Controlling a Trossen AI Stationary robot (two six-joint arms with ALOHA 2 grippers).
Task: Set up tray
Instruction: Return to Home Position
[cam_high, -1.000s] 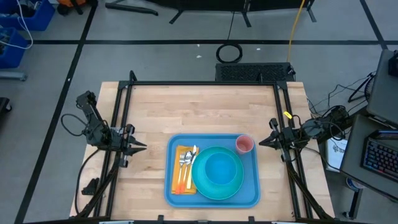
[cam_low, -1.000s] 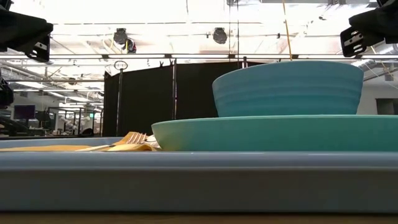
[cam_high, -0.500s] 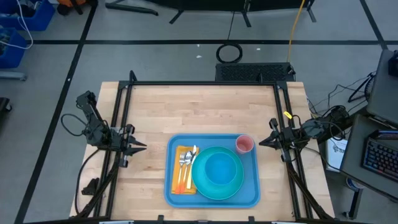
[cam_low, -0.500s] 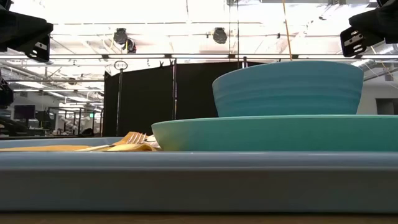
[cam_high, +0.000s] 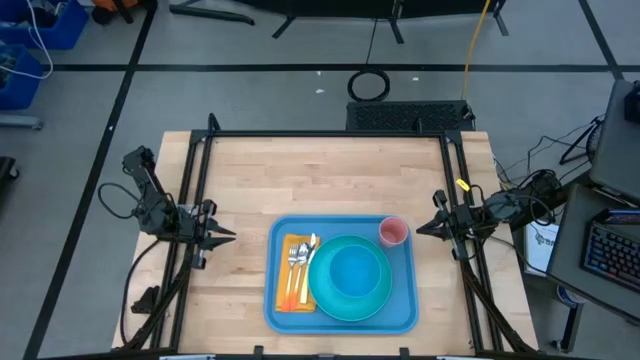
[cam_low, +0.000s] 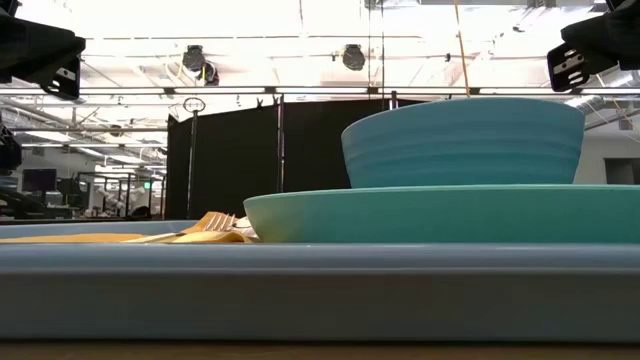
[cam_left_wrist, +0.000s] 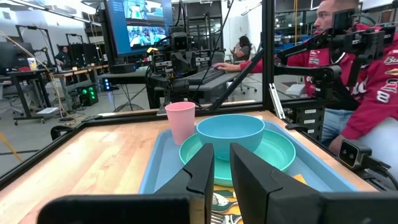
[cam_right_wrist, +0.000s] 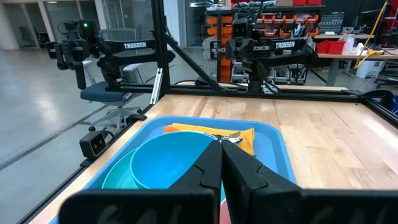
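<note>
High view showed the large flat blue plastic tray (cam_high: 405, 292) at the near middle of the pale wooden table (cam_high: 300, 170), lying square to the table's edges. On it sat a round teal plate (cam_high: 320, 290) with a blue bowl (cam_high: 352, 272) in its centre, and a small pink cup (cam_high: 393, 232) stood upright in the far right corner. A yellow-orange napkin (cam_high: 285, 245) lay along the left side, carrying orange-handled cutlery (cam_high: 298, 275). The setting looked complete to me, so your job was only to park the arms without disturbing it. The left gripper (cam_high: 222, 238) hung off the tray's left side and the right gripper (cam_high: 425, 228) off its right, both apart from the rim and pointing inward. In the left wrist view the fingers (cam_left_wrist: 205, 168) showed a slim gap and held nothing. In the right wrist view the fingers (cam_right_wrist: 211, 165) were pressed together, also empty. Any last travel was best made up and outward, never across the tray. The cup, tallest and likely lightest, stood nearest the right gripper and seemed the easiest thing to knock. A person in a red top (cam_left_wrist: 367, 81) sat just beyond the table frame, so I would have kept the motion slow.
</note>
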